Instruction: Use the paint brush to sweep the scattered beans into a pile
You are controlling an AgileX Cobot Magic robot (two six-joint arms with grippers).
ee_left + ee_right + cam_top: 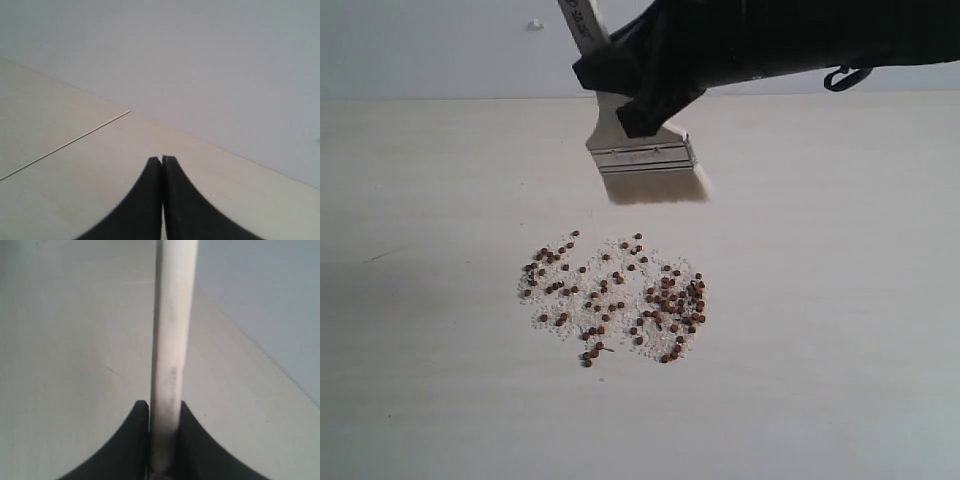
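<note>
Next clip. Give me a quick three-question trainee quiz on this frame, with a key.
1. True or false: the paint brush bristles are in among the beans.
2. Which grips the brush handle? A. left gripper B. right gripper C. neither
3. Fill in: the left gripper's jaws are ____, holding nothing.
Key: 1 false, bare table shows between them; 2 B; 3 shut.

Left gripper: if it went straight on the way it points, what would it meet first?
Way looks free: ahead of the shut left gripper only tabletop shows, then the pale wall beyond its edge. Depth is unclear.
</note>
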